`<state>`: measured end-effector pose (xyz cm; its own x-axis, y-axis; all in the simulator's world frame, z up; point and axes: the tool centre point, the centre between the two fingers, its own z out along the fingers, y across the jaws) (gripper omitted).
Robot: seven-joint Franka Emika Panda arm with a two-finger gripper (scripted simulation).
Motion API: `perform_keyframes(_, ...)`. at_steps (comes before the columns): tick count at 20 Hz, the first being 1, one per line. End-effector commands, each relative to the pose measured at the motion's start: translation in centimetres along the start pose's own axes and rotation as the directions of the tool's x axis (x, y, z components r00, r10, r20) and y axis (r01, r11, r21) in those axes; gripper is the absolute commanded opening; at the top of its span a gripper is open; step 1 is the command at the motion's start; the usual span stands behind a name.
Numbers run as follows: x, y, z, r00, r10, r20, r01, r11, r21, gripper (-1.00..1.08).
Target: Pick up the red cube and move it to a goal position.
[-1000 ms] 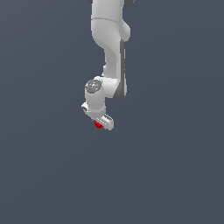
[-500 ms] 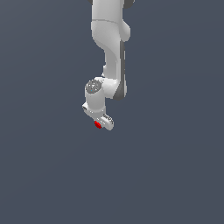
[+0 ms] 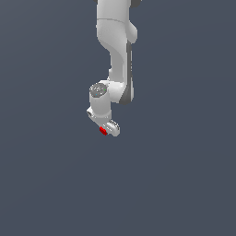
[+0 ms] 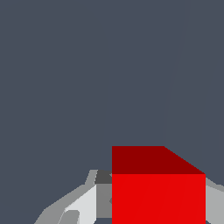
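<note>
Hand (image 3: 107, 130) around red cube (image 4: 158, 192), open grey space on all sides.

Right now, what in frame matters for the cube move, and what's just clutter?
Job-relevant:
- red cube, sitting between the fingers
- end effector, apparently closed on the cube
- Panda arm carrying it

Just lying about:
- nothing visible; only a plain grey-blue background in both views, and no goal marker shows
</note>
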<state>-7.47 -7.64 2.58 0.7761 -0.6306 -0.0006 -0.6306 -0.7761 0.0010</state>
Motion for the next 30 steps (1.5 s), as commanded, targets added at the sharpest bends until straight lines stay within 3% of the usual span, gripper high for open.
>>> perform_keyframes(1,0.0,-0.1,-0.7,1.0,0.0,-0.001,0.0,1.0,0.001,-1.0)
perform_keyframes(11,-0.5,-0.7,-7.2,1.0,0.001,0.0,-0.001,1.0,0.001,-1.0)
perform_keyframes(30,-1.5,-2.7,-27.5,1.0,0.003,-0.002,-0.003,1.0,-0.001,-1.0)
